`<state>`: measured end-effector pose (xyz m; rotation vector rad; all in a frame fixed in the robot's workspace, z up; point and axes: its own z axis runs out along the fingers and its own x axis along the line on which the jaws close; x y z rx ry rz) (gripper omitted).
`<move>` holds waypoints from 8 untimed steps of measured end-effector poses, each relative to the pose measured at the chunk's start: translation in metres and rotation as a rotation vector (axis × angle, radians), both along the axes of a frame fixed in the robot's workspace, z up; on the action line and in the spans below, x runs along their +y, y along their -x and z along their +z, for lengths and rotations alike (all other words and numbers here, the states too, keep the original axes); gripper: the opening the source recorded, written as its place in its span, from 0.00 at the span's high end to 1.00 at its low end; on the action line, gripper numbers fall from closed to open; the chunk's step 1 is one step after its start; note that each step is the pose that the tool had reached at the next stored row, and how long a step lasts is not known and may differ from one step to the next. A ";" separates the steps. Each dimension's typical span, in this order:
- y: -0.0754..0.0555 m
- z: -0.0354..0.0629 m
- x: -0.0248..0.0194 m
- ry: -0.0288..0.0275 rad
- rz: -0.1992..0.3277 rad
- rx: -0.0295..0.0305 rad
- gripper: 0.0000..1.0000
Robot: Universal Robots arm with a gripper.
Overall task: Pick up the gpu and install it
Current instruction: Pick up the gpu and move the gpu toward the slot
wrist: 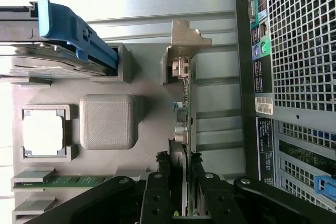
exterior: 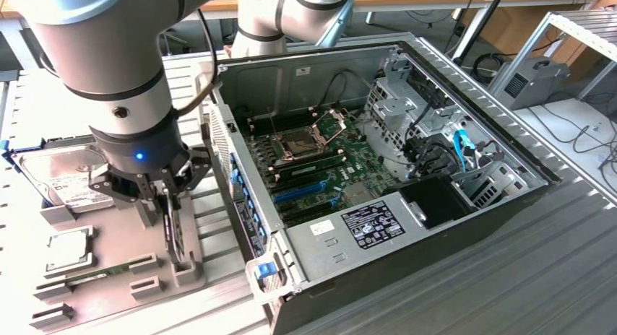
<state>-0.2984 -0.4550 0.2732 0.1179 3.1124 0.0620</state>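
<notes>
The gpu stands on edge in a slot of the grey holder tray, at the exterior view's left beside the open computer case. In the wrist view the gpu is a thin green card seen edge-on, with its silver end bracket at the far end. My gripper comes down over the card from above. In the wrist view my gripper has one black finger on each face of the card, shut on it. The card still sits in its holder.
A silver hard drive in a blue carrier, a square chip and a narrow memory stick share the tray. Inside the case, blue expansion slots lie on the motherboard. The case's perforated rear panel stands close beside the card.
</notes>
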 end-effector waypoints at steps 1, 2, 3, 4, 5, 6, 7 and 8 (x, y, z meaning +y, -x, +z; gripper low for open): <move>0.000 0.0003 0.0000 0.0000 0.000 -0.0001 0.74; 0.000 0.0006 0.0000 0.0000 0.000 0.0000 0.74; 0.000 0.0010 0.0000 0.0000 0.000 0.0000 0.74; 0.000 0.0013 0.0000 0.0000 0.000 0.0000 0.74; 0.000 0.0017 0.0000 0.0000 0.000 0.0000 0.74; 0.000 0.0020 0.0000 0.0000 0.000 0.0000 0.74; 0.000 0.0023 0.0000 -0.0001 0.000 -0.0001 0.74; 0.000 0.0030 0.0000 0.0000 0.000 0.0000 0.74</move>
